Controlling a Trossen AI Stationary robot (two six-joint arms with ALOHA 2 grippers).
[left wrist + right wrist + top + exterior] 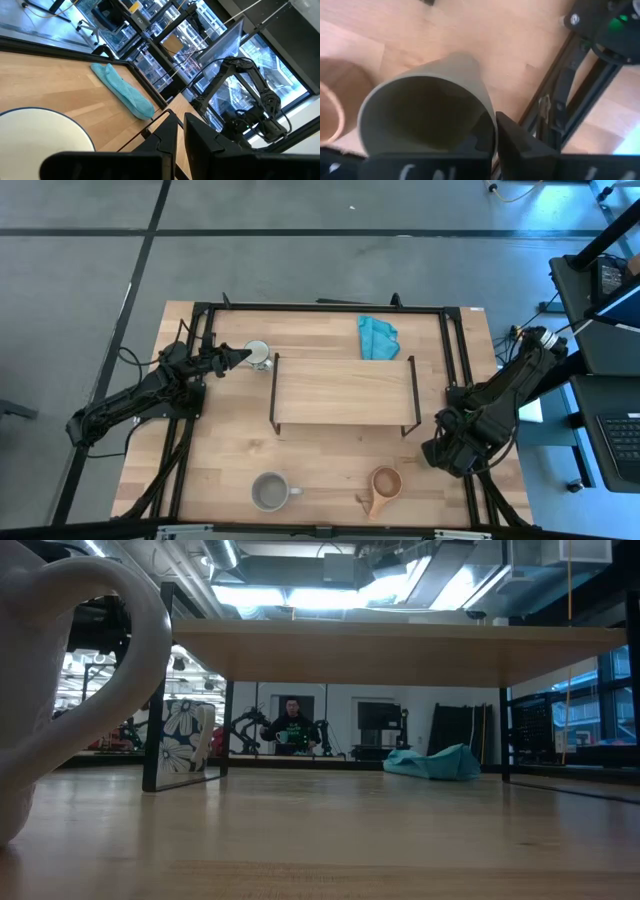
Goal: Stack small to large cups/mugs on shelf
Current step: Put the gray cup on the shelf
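Olive-green cup (pixel 427 107) sits right against the right wrist camera, right gripper (pixel 447 452) pinching its rim, off the shelf's (pixel 343 391) right end. Pick step. Next: lift, carry over shelf. Left gripper (pixel 243 356) closed, empty, near white cup (pixel 258 353) behind shelf.

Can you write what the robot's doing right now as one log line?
right pincer: shut on olive-green cup | left pincer: shut, empty, near white cup | shelf: bare
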